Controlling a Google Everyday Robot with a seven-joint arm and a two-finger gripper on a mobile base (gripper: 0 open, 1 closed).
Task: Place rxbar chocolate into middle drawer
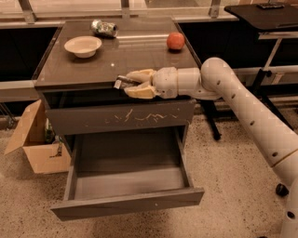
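Observation:
My gripper [131, 83] hangs over the front edge of the cabinet top, its cream fingers [139, 74] closed around the rxbar chocolate [122, 82], a small dark bar whose end sticks out to the left. The middle drawer [125, 203] is pulled wide open below, with a smooth grey front and a plain grey interior. The gripper is above the partly open scratched drawer front [121, 118], higher than the wide open drawer and slightly behind its middle.
On the cabinet top [84, 69] sit a white bowl [83, 46], a shiny silver can [104, 28] lying on its side, and a red apple [175, 41]. An open cardboard box [35, 142] stands on the floor at left. A black table [260, 14] stands at right.

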